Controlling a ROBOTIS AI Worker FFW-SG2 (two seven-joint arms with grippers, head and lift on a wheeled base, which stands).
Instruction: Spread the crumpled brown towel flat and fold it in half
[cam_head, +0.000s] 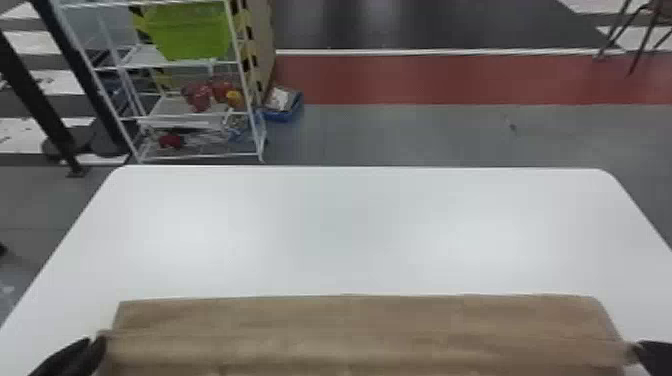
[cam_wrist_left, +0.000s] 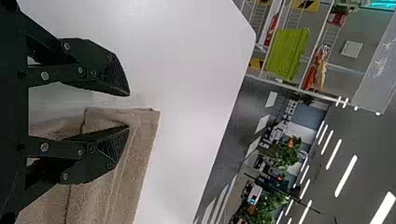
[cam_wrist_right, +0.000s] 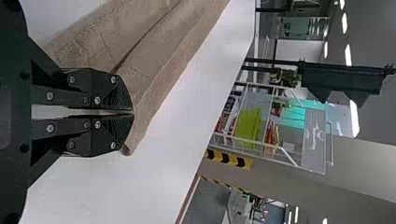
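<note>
The brown towel (cam_head: 350, 325) stretches broadly between our two sides of the white table (cam_head: 340, 225), its far edge running roughly parallel to the table's far edge and well apart from it, long creases crossing the cloth. At the towel's right end, our right gripper (cam_head: 639, 347) pinches the fabric near a corner, its jaws closed on it. At the opposite end, our left gripper (cam_head: 96, 341) sits with jaws open, one finger over the cloth and the other beyond its edge. Past the table's far left corner, we see a white rack (cam_head: 246, 90) bearing a green bin (cam_head: 190, 32), a blue box (cam_head: 285, 117) beside it on the floor.
</note>
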